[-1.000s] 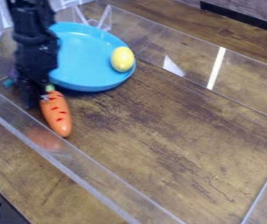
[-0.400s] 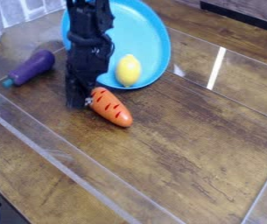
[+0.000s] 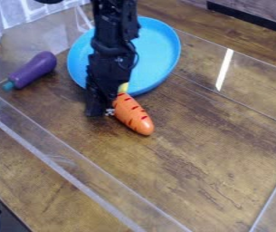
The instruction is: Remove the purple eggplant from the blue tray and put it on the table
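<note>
The purple eggplant lies on the table at the left, outside the blue tray and a short way from its left rim, with its teal stem end pointing toward the front left. My black gripper comes down in front of the tray's near rim with its tips at the tabletop. It is shut, and I see nothing held in it. It stands right of the eggplant, apart from it, and close beside an orange carrot.
The carrot lies on the wood just right of my fingertips. Clear acrylic walls edge the table along the front left and the back. The arm covers part of the tray's inside.
The arm, the blue tray and the carrot all sit further right than a second ago. The eggplant came into sight at the left. The yellow lemon now barely shows.
</note>
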